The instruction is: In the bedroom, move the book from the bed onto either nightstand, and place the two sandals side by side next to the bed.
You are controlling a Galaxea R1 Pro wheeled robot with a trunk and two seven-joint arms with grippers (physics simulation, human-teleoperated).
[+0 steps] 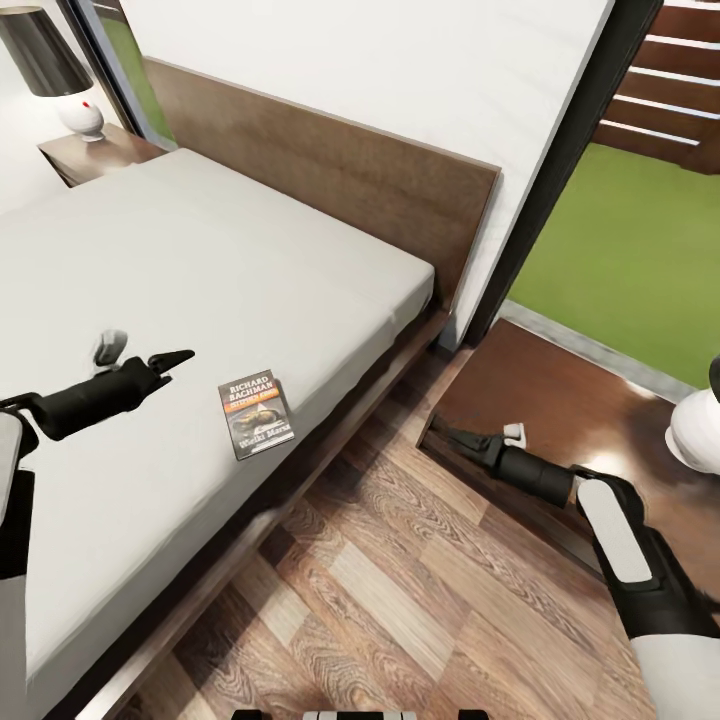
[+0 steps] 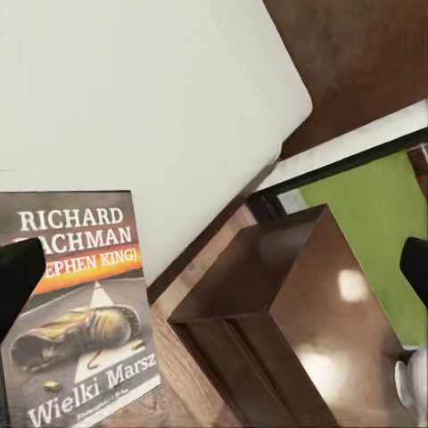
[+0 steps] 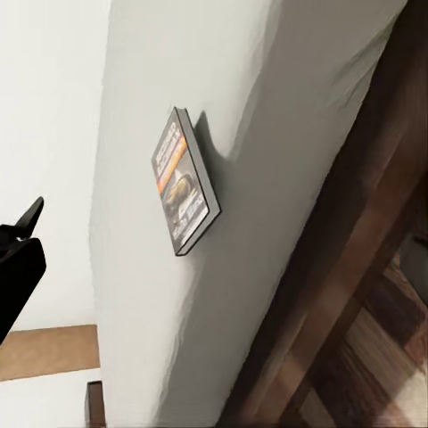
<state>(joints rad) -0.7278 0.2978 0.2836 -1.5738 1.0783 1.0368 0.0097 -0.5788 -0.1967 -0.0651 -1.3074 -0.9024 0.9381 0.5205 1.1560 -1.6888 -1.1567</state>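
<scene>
We see the bed (image 1: 200,260) spanning most of the head view, its far side cut off at the frame edge; the left arm reaches level over the mattress, left hand (image 1: 172,358) released and empty, just short of the book (image 1: 256,414). The book lies flat, cover up, near the mattress edge. The right arm reaches toward the near nightstand (image 1: 560,420), but we cannot tell whether the right hand (image 1: 447,434) is released or clenched.
</scene>
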